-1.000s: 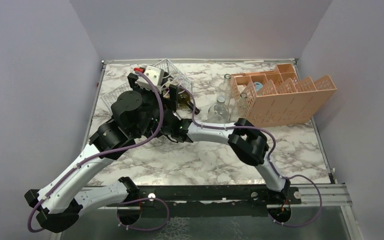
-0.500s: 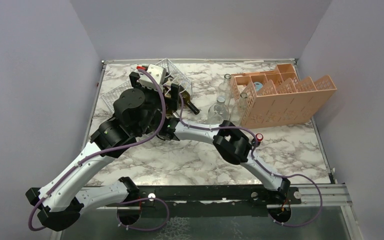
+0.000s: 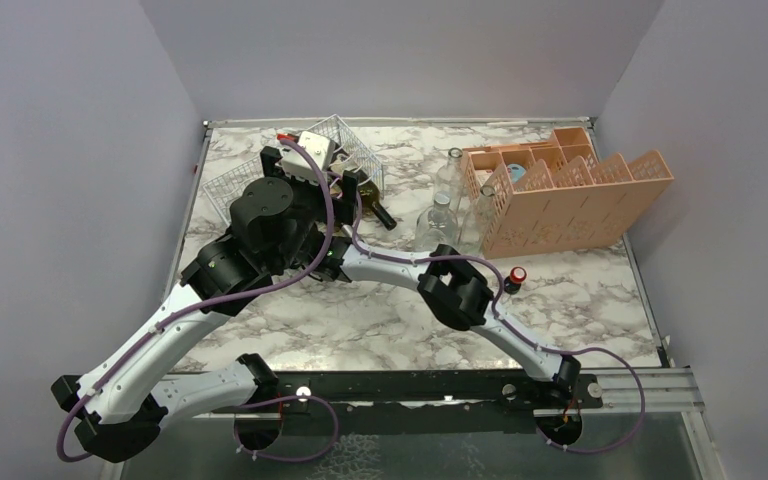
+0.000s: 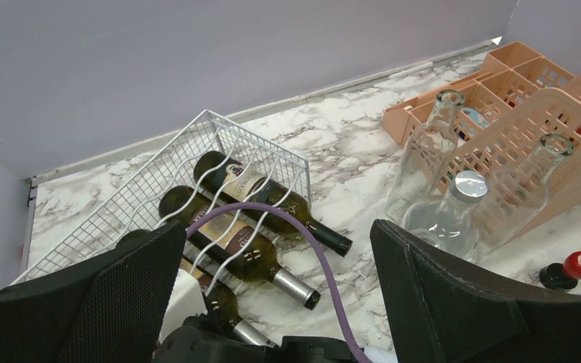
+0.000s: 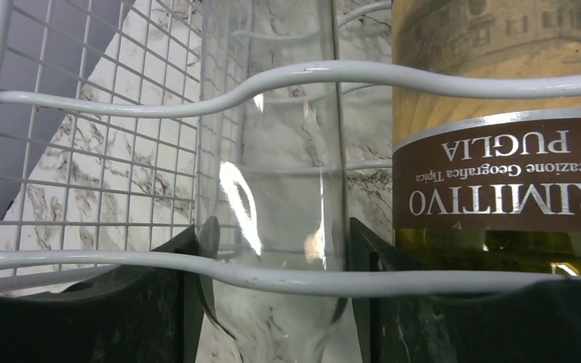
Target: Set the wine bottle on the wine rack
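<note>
- We see a white tabletop [image 3: 400, 325] veined in grey marble, closed in by plain pale lavender walls [image 3: 390, 50] on the left, back and right.
- Along the near edge runs a dark metal rail [image 3: 430, 385], and both arm bases are bolted to it.
- The wine rack [image 4: 151, 193] sits in the far left corner of the marble, askew to the back wall.
- Three dark bottles [image 4: 261, 197] lie side by side in its wavy cradles, with their necks pointing out toward the middle of the table.
- The wine bottle [image 5: 272, 151], of clear glass, lies in the rack under a wavy wire, just beside a brown-labelled bottle [image 5: 499, 174].
- The right gripper [image 5: 274, 234] has one finger on each side of that clear bottle, both close against the glass. We cannot tell whether they press on it or merely flank it.
- The left gripper [image 4: 276, 225] hovers above the rack with its fingers spread wide and nothing between them.
- An orange crate [image 3: 570, 200] stands at the far right, near the right wall.
- Three clear glass bottles [image 4: 431, 151] stand upright on the marble just beside the crate, and one has a silver cap.
- A small red-capped bottle [image 3: 515, 276] rests on bare marble in front of the crate, apart from the others.
</note>
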`<control>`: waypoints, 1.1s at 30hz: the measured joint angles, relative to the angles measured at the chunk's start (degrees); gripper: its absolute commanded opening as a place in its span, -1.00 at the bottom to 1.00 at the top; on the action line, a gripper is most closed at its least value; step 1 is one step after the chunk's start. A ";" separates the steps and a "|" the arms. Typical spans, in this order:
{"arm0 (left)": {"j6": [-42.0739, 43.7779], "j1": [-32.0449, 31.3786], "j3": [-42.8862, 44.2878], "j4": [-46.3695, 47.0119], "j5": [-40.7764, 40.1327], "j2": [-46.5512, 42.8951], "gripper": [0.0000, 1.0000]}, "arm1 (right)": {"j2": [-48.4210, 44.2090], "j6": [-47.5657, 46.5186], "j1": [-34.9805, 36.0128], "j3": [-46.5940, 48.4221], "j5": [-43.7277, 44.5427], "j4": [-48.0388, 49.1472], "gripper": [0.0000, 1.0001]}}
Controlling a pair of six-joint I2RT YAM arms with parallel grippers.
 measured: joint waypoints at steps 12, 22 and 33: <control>0.07 0.00 0.15 -0.42 -0.35 -0.68 0.98 | -1.22 1.70 0.09 -2.34 -0.42 3.85 0.57; 1.53 0.00 5.79 -0.76 -1.22 -2.21 0.98 | -10.78 2.47 -0.13 -11.89 -0.44 5.84 0.58; 2.16 0.00 6.91 -0.70 -1.64 -6.43 0.98 | -34.73 -2.54 -0.55 -35.10 1.60 8.11 0.56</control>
